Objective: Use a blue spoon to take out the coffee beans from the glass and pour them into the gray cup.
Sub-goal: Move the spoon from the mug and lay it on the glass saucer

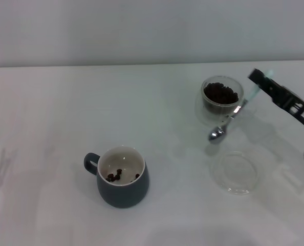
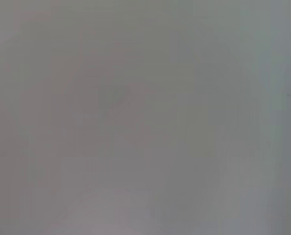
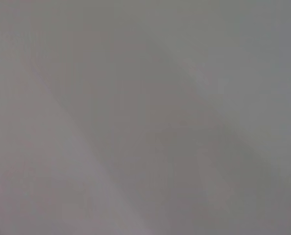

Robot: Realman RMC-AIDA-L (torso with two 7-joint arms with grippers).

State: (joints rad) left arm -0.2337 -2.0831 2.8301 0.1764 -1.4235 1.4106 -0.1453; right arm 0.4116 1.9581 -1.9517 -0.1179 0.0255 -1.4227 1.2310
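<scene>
In the head view, the glass (image 1: 221, 100) stands at the back right, filled with coffee beans (image 1: 221, 94). My right gripper (image 1: 258, 79) reaches in from the right and is shut on the pale handle of the blue spoon (image 1: 234, 115). The spoon slants down beside the glass, and its metal bowl (image 1: 216, 134) hangs just in front of the glass, looking empty. The gray cup (image 1: 122, 177) stands at the front centre-left, handle to the left, with a few beans (image 1: 115, 175) inside. My left gripper is out of view. Both wrist views show only plain grey.
A flat clear round glass dish (image 1: 236, 172) lies on the white table (image 1: 49, 128), in front of the glass and spoon. A pale wall runs behind the table's back edge.
</scene>
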